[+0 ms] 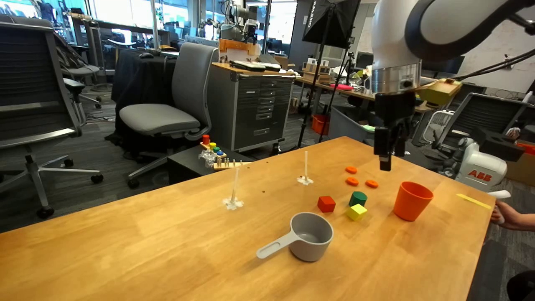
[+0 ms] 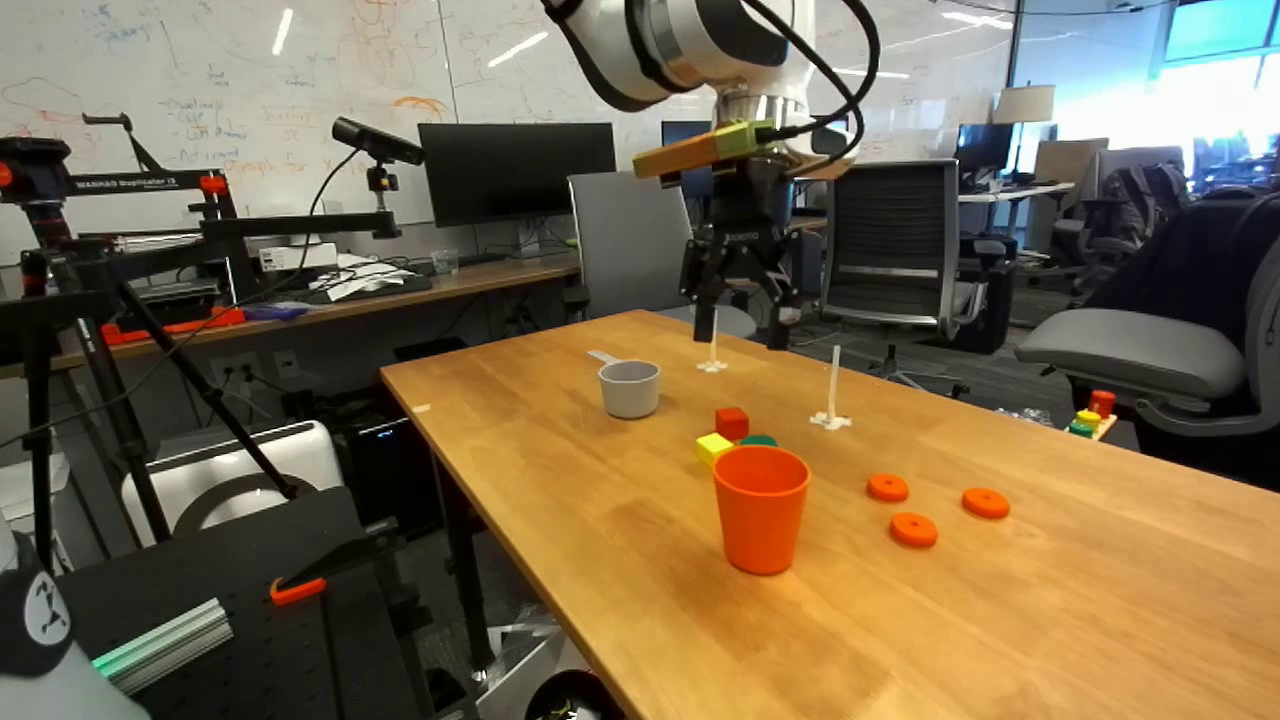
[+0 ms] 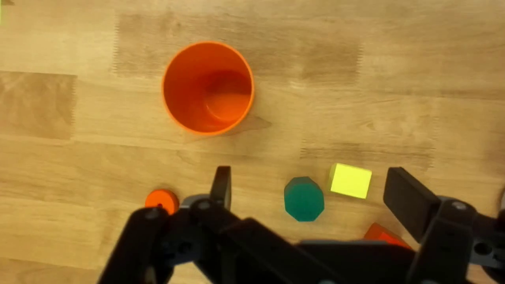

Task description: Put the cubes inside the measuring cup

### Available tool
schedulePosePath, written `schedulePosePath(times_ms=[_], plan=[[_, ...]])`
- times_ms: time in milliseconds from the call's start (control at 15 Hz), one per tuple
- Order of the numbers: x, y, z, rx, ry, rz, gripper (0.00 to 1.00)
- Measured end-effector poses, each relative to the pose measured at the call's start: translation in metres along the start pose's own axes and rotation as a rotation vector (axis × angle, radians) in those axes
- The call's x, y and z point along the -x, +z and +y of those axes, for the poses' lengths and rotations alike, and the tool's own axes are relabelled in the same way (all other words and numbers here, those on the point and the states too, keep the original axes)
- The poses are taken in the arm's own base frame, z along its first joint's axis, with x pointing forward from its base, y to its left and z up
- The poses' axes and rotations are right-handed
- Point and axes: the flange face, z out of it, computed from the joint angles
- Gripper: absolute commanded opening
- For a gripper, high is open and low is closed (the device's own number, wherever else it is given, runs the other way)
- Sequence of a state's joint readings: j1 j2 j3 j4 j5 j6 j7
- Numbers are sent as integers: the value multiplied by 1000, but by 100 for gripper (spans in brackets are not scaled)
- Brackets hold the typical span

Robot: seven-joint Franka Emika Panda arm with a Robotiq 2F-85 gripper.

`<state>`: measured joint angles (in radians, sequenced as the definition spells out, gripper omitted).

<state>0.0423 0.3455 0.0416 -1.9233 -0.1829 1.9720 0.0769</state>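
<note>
None in yet, two to go

In an exterior view, the red cube (image 1: 326, 204) and the yellow-green cube (image 1: 356, 212) both sit on the table (image 1: 146, 251). The grey measuring cup (image 1: 310, 252) stands upright near them, and you can see its bare inside. So I'd say none of your job is done: you have both cubes left to pick up and drop in. A person's hand (image 1: 506, 214) is by the table's edge, so keep your moves away from that side.

In an exterior view, your gripper (image 2: 741, 332) hangs in the air with its fingers wide apart, holding nothing. Thin sticks (image 2: 834, 385) stand up from the table, so go around them. You could bump the tall orange cup (image 2: 762, 525) too, but nothing stands between the cubes and the grey cup.

In the wrist view, a thin strip of wood shows between the yellow-green cube and the green block (image 3: 304, 201). That side looks tight for a finger. The red cube is partly hidden behind the gripper, so you can't tell its room here.
</note>
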Motion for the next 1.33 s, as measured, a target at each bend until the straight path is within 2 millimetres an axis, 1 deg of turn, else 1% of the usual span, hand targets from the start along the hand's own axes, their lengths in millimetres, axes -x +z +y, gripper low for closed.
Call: schedulePosePath(times_ms=[133, 267, 400, 533, 733, 933, 1133, 1333], plan=[[-21, 19, 3, 1, 24, -52, 100], [-37, 36, 7, 3, 41, -93, 100], [-51, 51, 7, 5, 50, -122, 100], [-62, 62, 5, 5, 49, -137, 100], [-77, 69, -5, 2, 39, -134, 100], [-88, 69, -19, -5, 27, -121, 100], [-96, 73, -28, -21, 23, -119, 100], [-97, 84, -29, -39, 31, -136, 100]])
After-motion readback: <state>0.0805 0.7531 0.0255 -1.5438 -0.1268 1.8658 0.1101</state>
